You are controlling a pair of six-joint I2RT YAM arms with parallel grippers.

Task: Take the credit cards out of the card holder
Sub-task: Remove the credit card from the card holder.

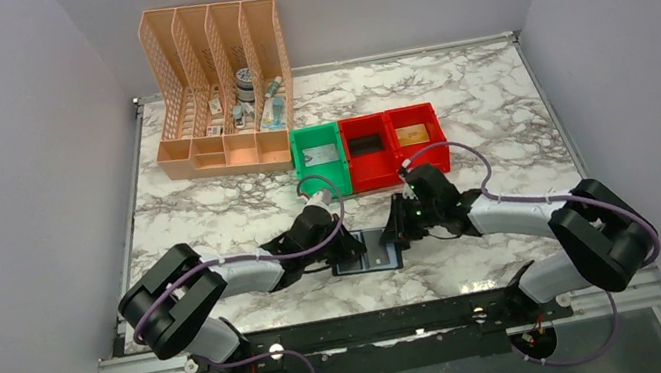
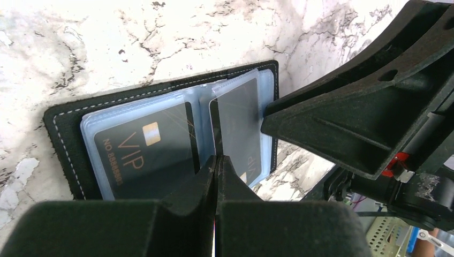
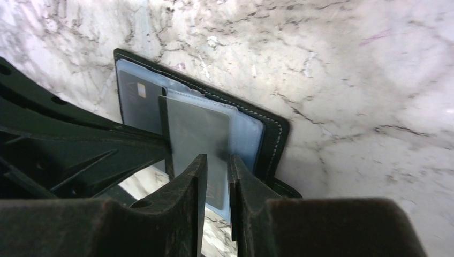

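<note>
Card holder (image 2: 160, 128) near edge hidden behind left gripper (image 2: 216, 161).

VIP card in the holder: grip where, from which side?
VIP card: likely the long edge nearest the left claw, approached low from that side; it lies flat in a clear sleeve, so only an edge fits a claw. Sleeve opening not visible.

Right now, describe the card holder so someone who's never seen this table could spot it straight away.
On the marble table, look on the near side of the row of green and red bins, where the left gripper and right gripper meet. The card holder lies open there: the only black, white-stitched wallet, its clear sleeves showing dark cards.
</note>
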